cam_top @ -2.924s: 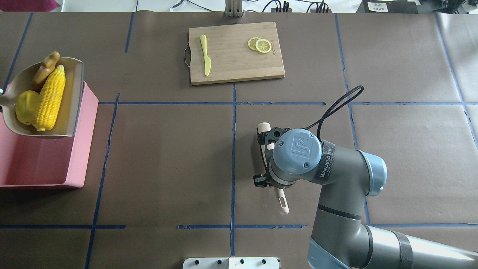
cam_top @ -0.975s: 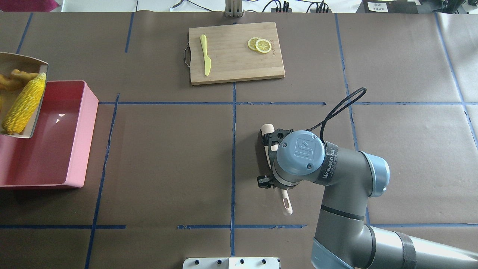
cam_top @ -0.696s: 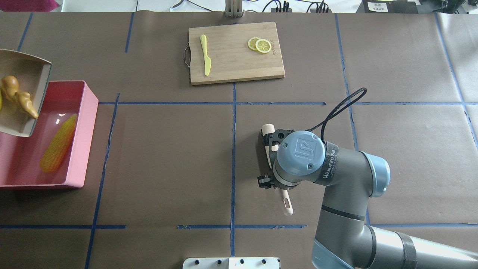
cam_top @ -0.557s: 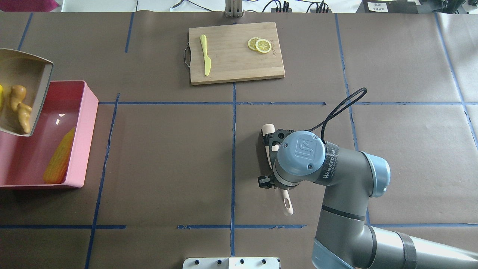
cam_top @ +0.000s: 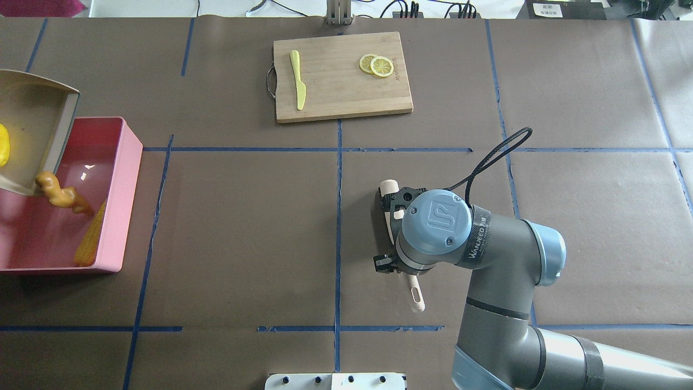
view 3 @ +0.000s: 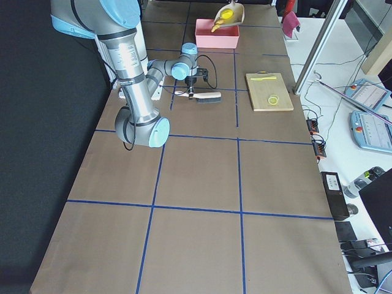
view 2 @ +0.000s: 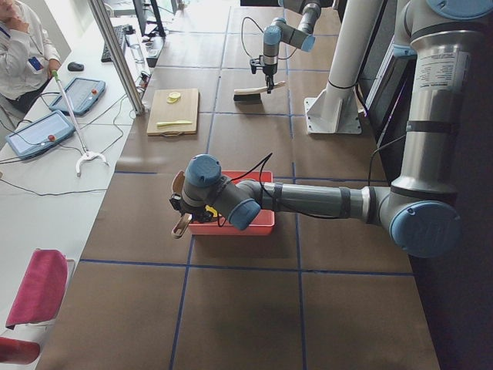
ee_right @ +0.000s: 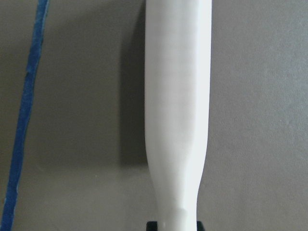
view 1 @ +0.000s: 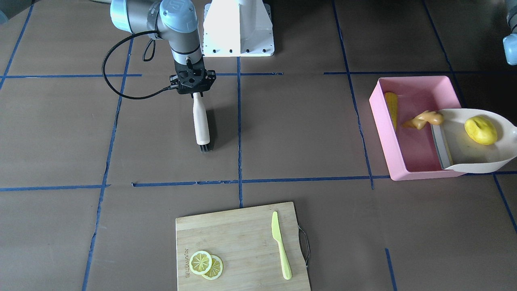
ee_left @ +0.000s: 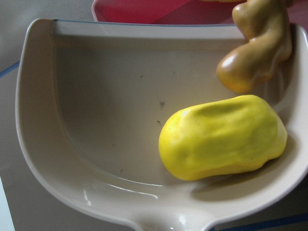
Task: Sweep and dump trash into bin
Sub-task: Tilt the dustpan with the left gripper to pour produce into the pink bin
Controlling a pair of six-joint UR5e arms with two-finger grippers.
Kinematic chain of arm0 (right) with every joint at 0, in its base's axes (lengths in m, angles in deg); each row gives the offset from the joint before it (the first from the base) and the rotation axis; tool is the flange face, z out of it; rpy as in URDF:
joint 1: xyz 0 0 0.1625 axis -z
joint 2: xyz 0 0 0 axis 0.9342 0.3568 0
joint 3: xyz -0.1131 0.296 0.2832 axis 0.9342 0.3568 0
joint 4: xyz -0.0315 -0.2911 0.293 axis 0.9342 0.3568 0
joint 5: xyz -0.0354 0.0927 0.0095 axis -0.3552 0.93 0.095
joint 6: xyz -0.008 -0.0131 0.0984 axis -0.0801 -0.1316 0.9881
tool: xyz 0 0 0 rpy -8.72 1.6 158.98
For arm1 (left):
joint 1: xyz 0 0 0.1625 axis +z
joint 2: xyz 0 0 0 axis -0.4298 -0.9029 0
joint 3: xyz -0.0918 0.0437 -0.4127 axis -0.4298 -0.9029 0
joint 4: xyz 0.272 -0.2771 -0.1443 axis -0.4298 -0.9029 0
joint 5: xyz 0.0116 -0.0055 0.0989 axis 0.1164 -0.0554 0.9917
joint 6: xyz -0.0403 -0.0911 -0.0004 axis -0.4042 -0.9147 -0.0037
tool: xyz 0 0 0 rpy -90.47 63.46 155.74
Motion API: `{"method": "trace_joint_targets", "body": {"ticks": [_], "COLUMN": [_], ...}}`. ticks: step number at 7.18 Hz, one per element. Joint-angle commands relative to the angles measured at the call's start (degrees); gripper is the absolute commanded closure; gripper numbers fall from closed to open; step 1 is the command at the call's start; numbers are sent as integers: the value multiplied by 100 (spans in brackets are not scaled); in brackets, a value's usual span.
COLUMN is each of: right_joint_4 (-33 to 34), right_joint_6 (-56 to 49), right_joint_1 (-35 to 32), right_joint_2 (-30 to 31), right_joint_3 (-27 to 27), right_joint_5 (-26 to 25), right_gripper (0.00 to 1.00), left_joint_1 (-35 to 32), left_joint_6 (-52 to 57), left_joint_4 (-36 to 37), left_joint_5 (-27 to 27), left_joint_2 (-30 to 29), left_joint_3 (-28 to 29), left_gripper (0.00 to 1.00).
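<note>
The cream dustpan (view 1: 464,157) is tilted over the pink bin (view 1: 379,133). The corn cob (view 1: 391,109) lies in the bin against its wall (cam_top: 91,241). The ginger root (view 1: 424,119) hangs at the pan's lip, dropping into the bin (cam_top: 62,195). The yellow lemon-like fruit (view 1: 480,130) still sits in the pan, as the left wrist view (ee_left: 224,137) shows. My left gripper (view 2: 181,206) is shut on the pan's handle. My right gripper (view 1: 194,91) is shut on the brush (view 1: 200,121) mid-table.
A wooden cutting board (cam_top: 335,81) at the table's far middle carries a pale green knife (cam_top: 298,78) and lemon slices (cam_top: 377,65). The robot's white base (view 1: 238,28) stands at the near edge. Blue tape lines cross the brown table cover.
The dustpan has swung over the bin and tilted. The corn slid out into the bin and the ginger has slid to the lip. The right arm shifted only slightly.
</note>
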Motion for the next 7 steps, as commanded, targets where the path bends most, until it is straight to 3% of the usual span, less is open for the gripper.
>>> {"method": "trace_joint_targets", "body": {"ticks": [1,4,7], "right_joint_4": [0,0,0], "right_joint_6": [49,58,58], "right_joint_1": [14,41,49], "right_joint_2": [-15,-7,-7], "right_joint_3": [-12,-12,-12], "right_joint_5": [0,-9,-18], "right_gripper": [100,100,100], "left_joint_1": [-79,-79,-44], "left_joint_6": [-23,47,468], "left_joint_4": [1095,2496,3162], "left_joint_5": [304,989,1814], "left_joint_2": [-13,66,14], "left_joint_3": [-268,-1435,-1754], "left_gripper": [100,100,100]}}
